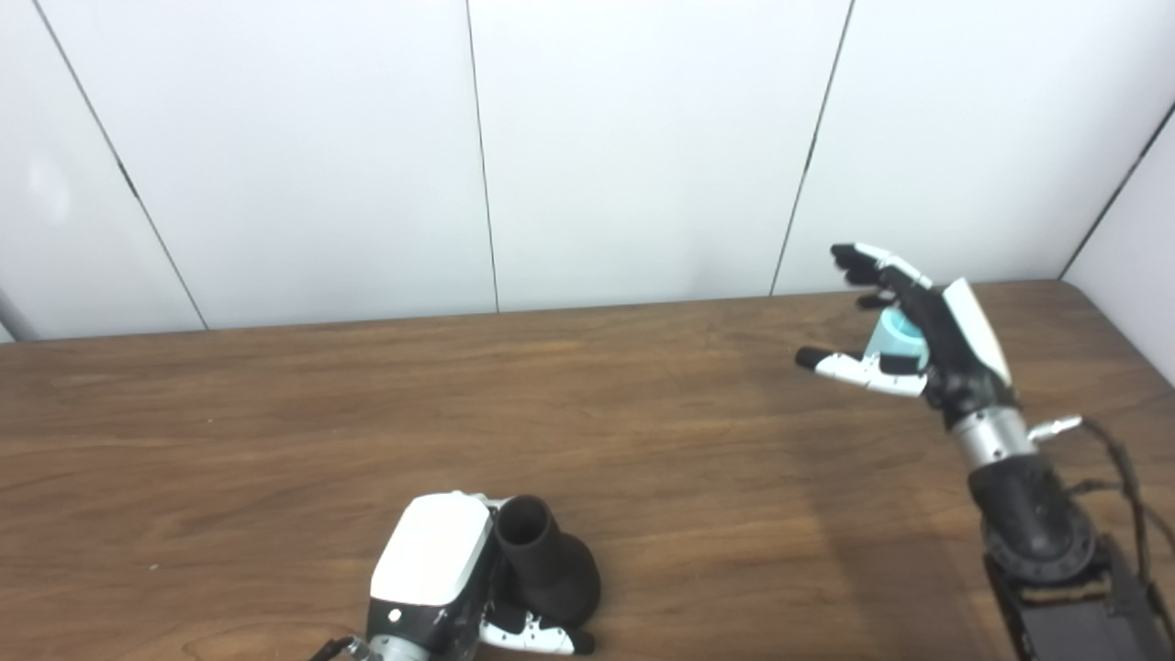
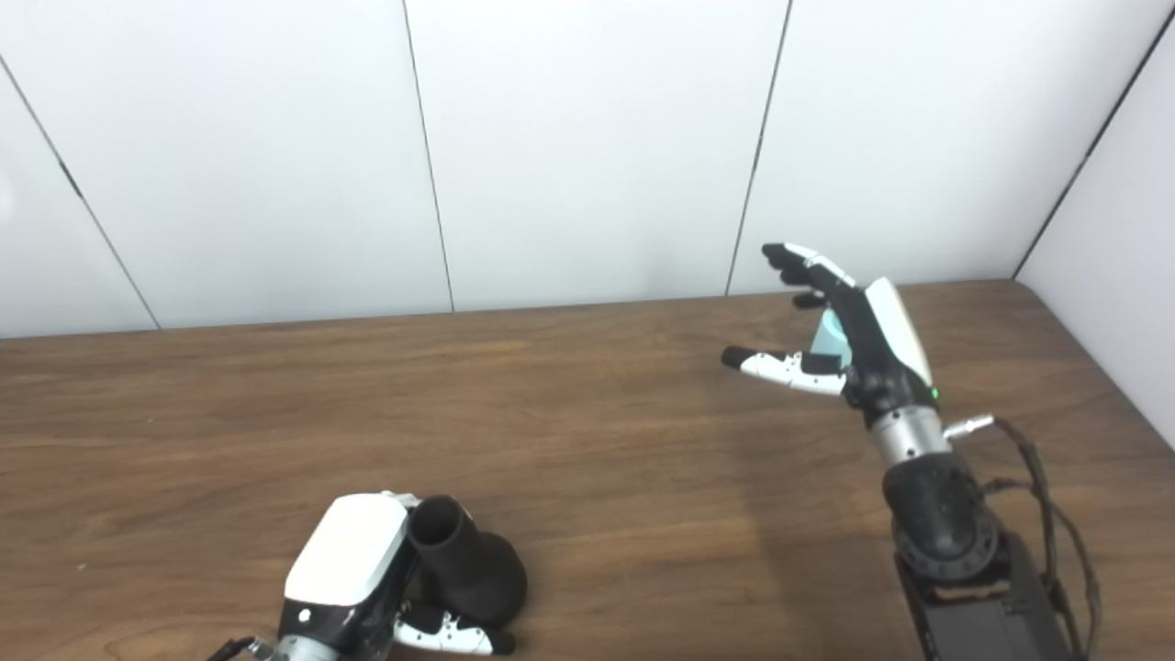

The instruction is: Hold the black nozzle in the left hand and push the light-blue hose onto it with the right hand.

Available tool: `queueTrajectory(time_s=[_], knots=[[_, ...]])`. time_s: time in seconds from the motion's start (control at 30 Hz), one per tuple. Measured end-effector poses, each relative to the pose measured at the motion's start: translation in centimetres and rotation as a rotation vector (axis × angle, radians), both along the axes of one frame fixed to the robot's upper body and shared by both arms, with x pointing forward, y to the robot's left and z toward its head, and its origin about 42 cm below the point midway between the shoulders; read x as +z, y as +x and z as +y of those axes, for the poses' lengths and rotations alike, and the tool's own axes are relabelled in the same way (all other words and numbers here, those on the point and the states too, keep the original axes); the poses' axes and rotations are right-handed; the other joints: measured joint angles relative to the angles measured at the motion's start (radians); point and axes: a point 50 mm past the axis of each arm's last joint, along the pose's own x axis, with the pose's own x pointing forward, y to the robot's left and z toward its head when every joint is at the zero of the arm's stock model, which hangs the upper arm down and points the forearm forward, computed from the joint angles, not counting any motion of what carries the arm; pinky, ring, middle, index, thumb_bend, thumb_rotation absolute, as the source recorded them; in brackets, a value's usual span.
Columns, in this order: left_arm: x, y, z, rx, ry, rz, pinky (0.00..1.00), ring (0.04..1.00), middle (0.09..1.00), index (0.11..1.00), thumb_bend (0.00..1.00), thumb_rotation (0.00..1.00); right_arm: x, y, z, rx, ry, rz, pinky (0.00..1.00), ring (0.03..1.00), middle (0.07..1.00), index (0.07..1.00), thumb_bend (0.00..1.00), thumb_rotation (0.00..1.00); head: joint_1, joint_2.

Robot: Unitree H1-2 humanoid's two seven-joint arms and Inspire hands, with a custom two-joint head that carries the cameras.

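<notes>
The black nozzle (image 1: 548, 562) stands on the wooden table (image 1: 643, 413) near its front edge, wide base down and narrow mouth up. My left hand (image 1: 431, 569) is wrapped round it from the left, the thumb (image 1: 532, 635) lying across the front of the base. At the back right, a short light-blue hose (image 1: 900, 340) shows between the spread fingers and thumb of my right hand (image 1: 923, 335). That hand is open, its palm facing left, cupped beside the hose without closing on it. The palm hides part of the hose.
White wall panels rise straight behind the table's far edge (image 1: 587, 310), and a side wall closes off the right. Loose cables (image 1: 1124, 477) hang from my right forearm. Bare wood lies between the two hands.
</notes>
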Motion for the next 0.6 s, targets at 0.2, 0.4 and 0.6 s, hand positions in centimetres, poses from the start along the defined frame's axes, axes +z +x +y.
queueTrajectory(time_s=[0.2,0.4,0.6], knots=[[0.0,0.0,0.5,-0.012,-0.001,0.001,0.7,0.601,0.458,0.498,0.52,0.0,2.8,1.9,-0.3,0.003,-0.102,0.035,0.69,0.817,0.841,0.8,0.66,0.09,-0.04,0.003],[0.0,0.1,0.8,-0.022,0.007,0.002,0.69,0.604,0.475,0.492,0.53,0.0,5.7,3.9,-1.9,-0.02,-0.232,0.079,0.73,0.812,0.805,0.781,0.74,0.09,-0.066,0.005],[0.1,0.0,1.0,-0.017,0.006,0.004,0.7,0.612,0.479,0.491,0.52,0.0,6.2,5.7,-5.2,-0.084,-0.414,0.198,0.79,0.859,0.823,0.784,0.87,0.1,-0.072,0.005]])
